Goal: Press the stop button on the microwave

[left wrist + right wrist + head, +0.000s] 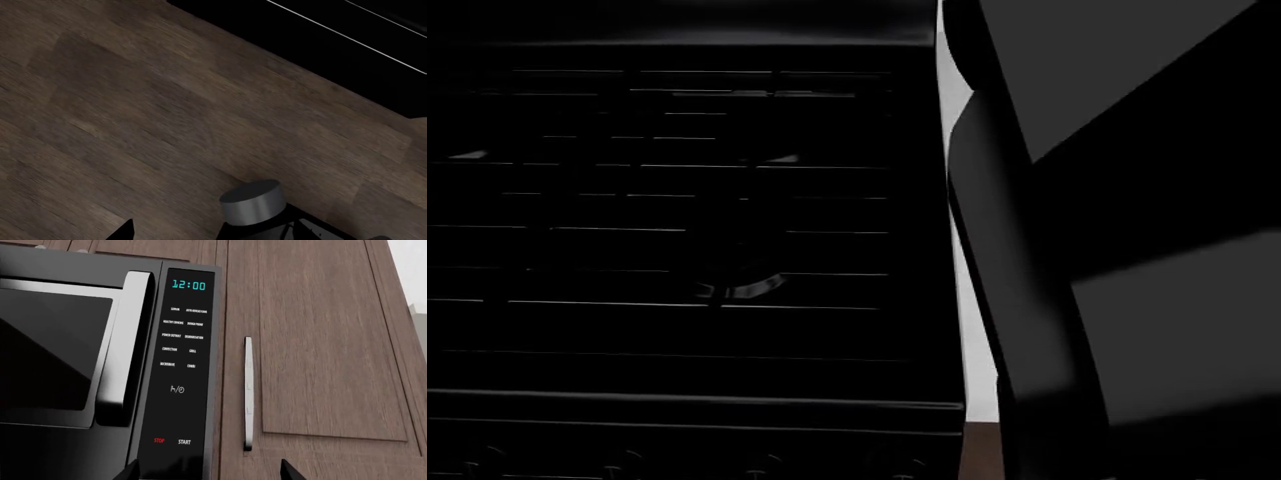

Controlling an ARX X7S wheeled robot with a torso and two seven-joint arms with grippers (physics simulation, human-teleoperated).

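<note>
In the right wrist view the black microwave (80, 355) fills the left side, with its silver door handle (127, 347). Its control panel (183, 365) shows a 12:00 clock (189, 285). The red STOP label (159, 440) sits low on the panel, next to the white START label (184, 442). My right gripper (210, 472) is open and empty, a short way in front of the panel. One fingertip (130, 471) lies just below STOP, and the other shows over the cabinet door. My left gripper (210, 235) hangs over the wooden floor (133, 125), open and empty. The head view shows no microwave.
A brown cabinet door (320, 340) with a vertical metal handle (248, 390) stands beside the microwave. The head view shows a dark stove top with grates (694, 230), and my right arm (1094, 250) blocks its right half. A grey cylinder (253, 202) and a black appliance front (347, 45) show in the left wrist view.
</note>
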